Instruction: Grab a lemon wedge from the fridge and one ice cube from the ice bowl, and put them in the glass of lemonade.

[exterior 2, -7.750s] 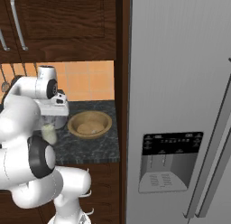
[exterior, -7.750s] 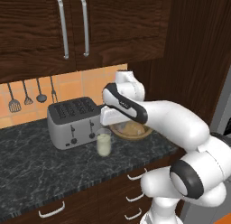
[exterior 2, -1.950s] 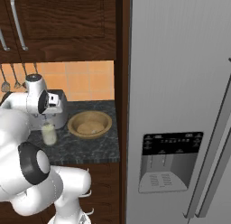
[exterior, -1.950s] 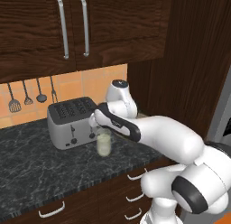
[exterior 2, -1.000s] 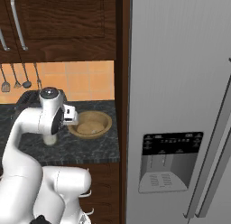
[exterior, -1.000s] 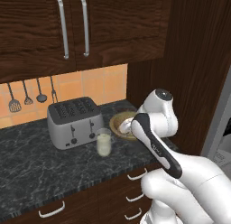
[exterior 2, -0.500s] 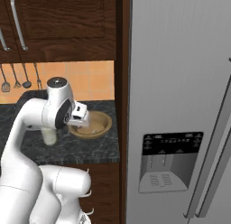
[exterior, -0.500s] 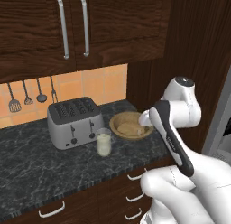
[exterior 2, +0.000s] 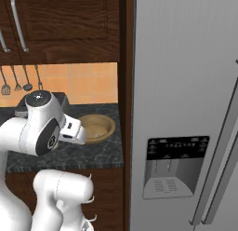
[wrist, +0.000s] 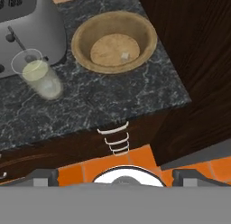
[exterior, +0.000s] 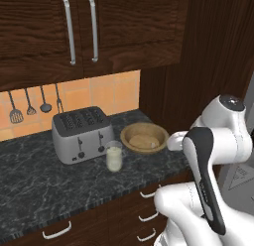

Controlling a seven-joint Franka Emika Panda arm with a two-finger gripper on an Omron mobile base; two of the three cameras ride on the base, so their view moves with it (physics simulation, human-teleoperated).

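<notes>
The fridge, light grey and tall, is seen filling the right side, with a black dispenser panel set low in its door and a long handle slanting down its right edge. Left of the fridge, a dark stone counter is shown, on which the wooden bowl rests. The bowl is partly covered by the white arm, which is bent in front of it. Further left of the fridge, orange tiles are seen behind the counter, utensils are hung on them, and dark cabinets are mounted above.
</notes>
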